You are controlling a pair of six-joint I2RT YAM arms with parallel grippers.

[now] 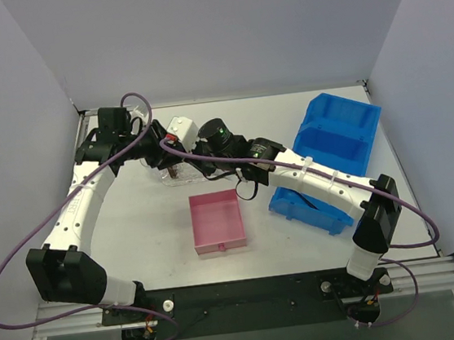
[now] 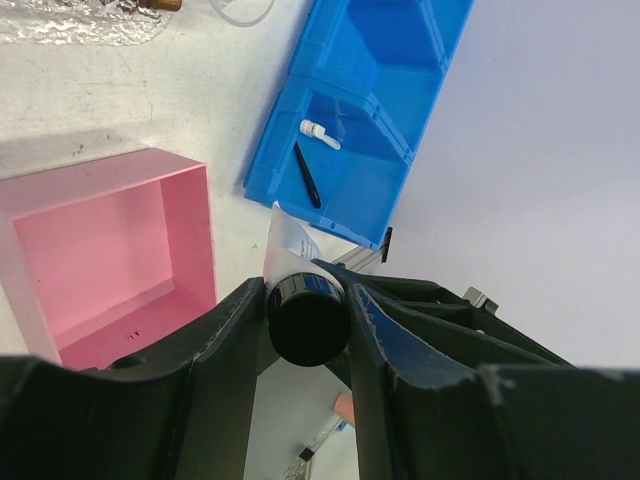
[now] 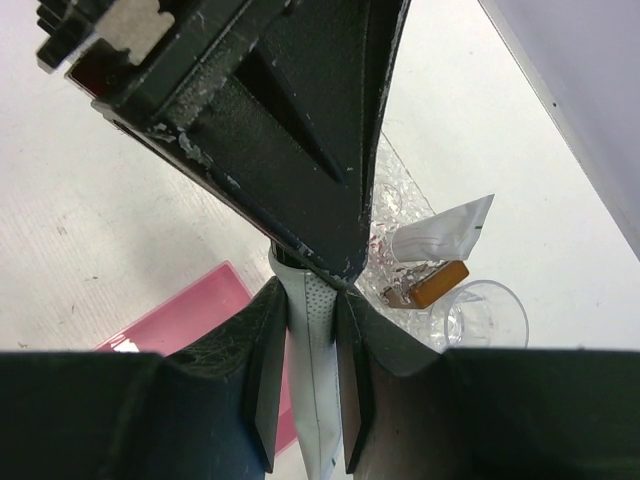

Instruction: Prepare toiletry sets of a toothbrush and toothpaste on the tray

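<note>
Both grippers are shut on the same white toothpaste tube. In the left wrist view my left gripper [image 2: 308, 300] clamps its black cap end [image 2: 306, 325]. In the right wrist view my right gripper [image 3: 312, 300] clamps the flat tube body [image 3: 318, 400], with a left finger right above it. In the top view the left gripper [image 1: 162, 140] and right gripper [image 1: 189, 154] meet over the clear bumpy tray [image 1: 170, 176]. A second toothpaste tube [image 3: 445, 225] lies on the tray [image 3: 395, 205] by a brown block [image 3: 438, 283]. A black toothbrush [image 2: 307, 175] lies in the blue bin [image 2: 400, 60].
The pink box [image 1: 217, 220] stands open in front of the tray, and shows in the left wrist view [image 2: 110, 250]. The blue bin [image 1: 331, 146] is at the right and also holds a small white item [image 2: 320, 133]. A clear cup [image 3: 487, 312] stands beside the tray.
</note>
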